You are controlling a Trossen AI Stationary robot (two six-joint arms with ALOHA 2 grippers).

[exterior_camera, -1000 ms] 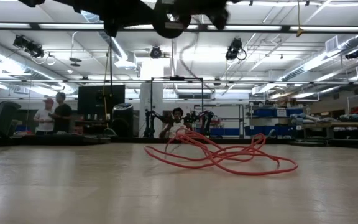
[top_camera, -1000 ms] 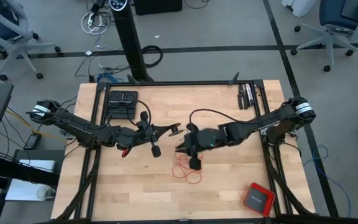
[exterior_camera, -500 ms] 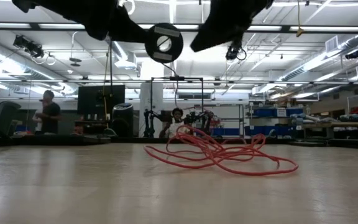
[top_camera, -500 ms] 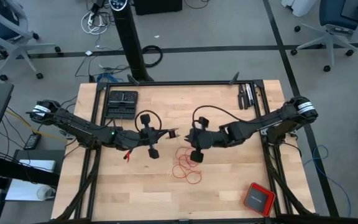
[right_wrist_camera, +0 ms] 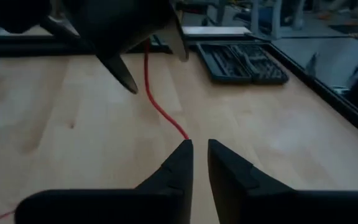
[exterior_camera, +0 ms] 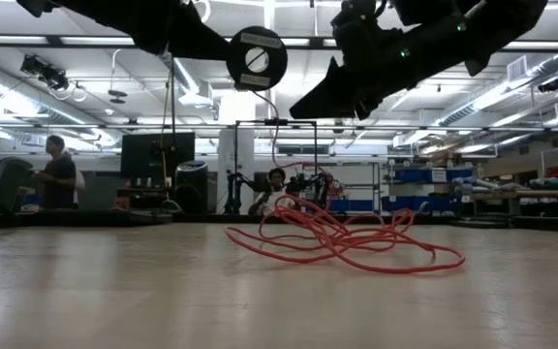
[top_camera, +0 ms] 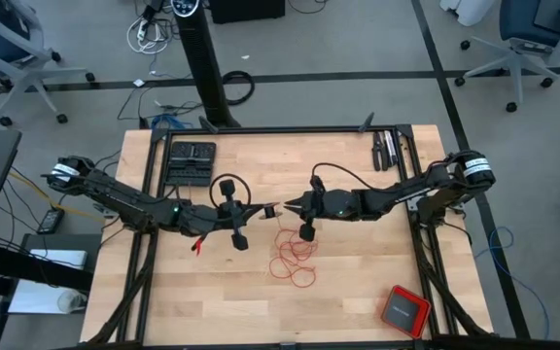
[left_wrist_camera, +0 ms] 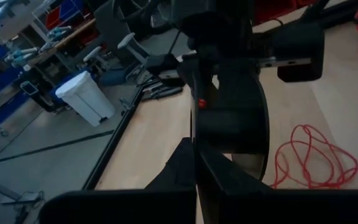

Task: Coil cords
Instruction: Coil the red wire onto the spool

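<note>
high view: the red cord (top_camera: 293,261) lies in loose loops on the counter (top_camera: 358,301) just near of the two grippers, which meet tip to tip at mid-counter. left gripper (top_camera: 272,208) has its jaws pressed together; right gripper (top_camera: 288,208) holds nothing between nearly closed jaws

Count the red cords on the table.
1: the cord lies in loose loops mid-table, one strand rising to where the left tool and right tool meet. None seems hidden.
</note>
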